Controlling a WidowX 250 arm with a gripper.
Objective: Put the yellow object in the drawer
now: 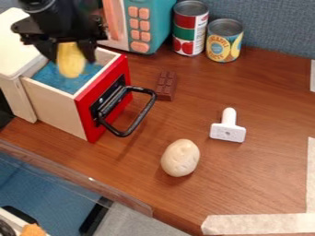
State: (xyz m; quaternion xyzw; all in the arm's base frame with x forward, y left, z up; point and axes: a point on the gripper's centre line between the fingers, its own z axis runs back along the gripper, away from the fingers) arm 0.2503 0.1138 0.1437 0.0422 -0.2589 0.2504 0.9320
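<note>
At the upper left, my gripper (67,50) hangs over the open drawer (102,93), shut on the yellow object (71,60). The oblong yellow object points down between the two fingers, its lower end over the drawer's blue-lined inside. Whether it touches the lining I cannot tell. The drawer has pale wooden walls, a red front and a black handle (145,113).
A brown chocolate bar (166,85) lies right of the drawer. Two cans (190,27) (224,40) and a teal toy microwave (150,23) stand behind. A potato (180,158) and a white T-shaped piece (228,126) lie on the wooden table (258,175).
</note>
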